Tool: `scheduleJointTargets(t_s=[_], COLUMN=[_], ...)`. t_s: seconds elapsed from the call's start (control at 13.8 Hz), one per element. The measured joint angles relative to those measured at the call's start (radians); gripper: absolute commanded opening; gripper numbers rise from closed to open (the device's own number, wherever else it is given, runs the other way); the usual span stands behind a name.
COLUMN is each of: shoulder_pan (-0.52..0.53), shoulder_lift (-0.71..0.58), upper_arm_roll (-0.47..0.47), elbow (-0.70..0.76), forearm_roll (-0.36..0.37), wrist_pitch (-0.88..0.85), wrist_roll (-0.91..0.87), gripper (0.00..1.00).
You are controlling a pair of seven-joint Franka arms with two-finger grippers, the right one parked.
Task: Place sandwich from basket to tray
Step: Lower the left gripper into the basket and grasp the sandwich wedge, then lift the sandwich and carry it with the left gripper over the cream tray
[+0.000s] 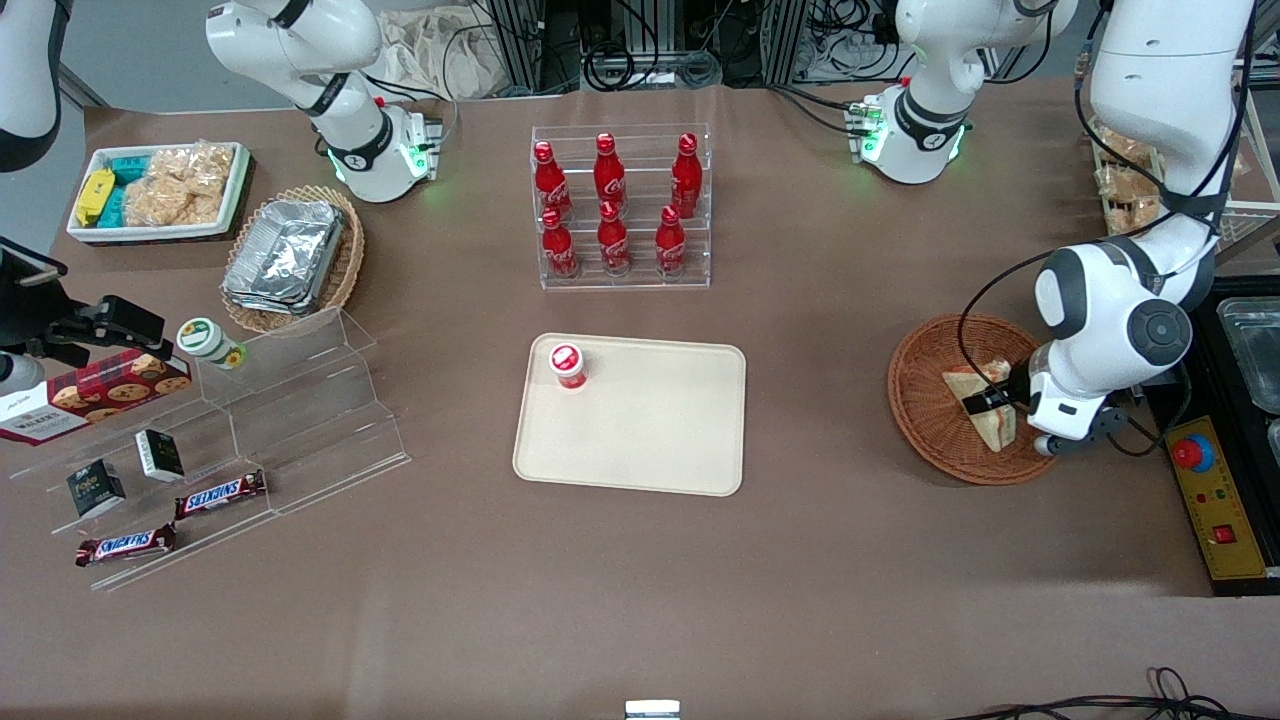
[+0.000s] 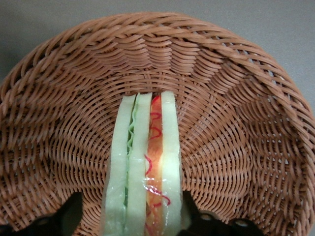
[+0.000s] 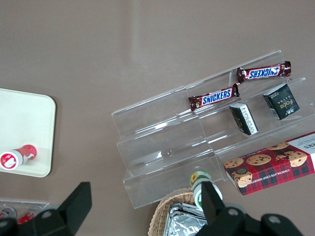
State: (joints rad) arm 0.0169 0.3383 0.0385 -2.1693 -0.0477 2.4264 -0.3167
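Your gripper (image 2: pixel 133 223) sits in the basket (image 1: pixel 925 400), fingers spread astride the sandwich (image 2: pixel 142 167) (upright on edge); tray (image 1: pixel 640 470) at nine o'clock.

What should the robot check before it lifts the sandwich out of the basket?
1. Sandwich is in the basket: ok.
2. Gripper is down in the basket, one finger on each side of the sandwich: ok.
3. Fingers closed tight on the bread: not ok, a gap shows at one finger.
4. Tray has bare room for the sandwich: ok.
5. Small red-capped bottle stands in one tray corner, away from the middle: ok.
6. Path from basket to tray has nothing tall in it: ok.
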Motion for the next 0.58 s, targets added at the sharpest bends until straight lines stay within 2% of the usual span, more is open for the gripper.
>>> scheduleJointTargets(t_s=[0.07,0.14,0.36,0.58], shoulder_pan=[0.000,0.000,-0.001,-0.012], shoulder_lift=[-0.001,-0.003,-0.008,-0.050], upper_arm_roll=[0.000,0.000,-0.001,-0.013], elbow=[0.000,0.001,0.019,0.127], forearm_roll=[-0.002,-0.004,-0.007,-0.008], wrist_pitch=[0.000,0.000,-0.007,-0.177], wrist_roll=[-0.002,-0.005,-0.040,-0.053], gripper=[0.44,0.39,0.39,0.39])
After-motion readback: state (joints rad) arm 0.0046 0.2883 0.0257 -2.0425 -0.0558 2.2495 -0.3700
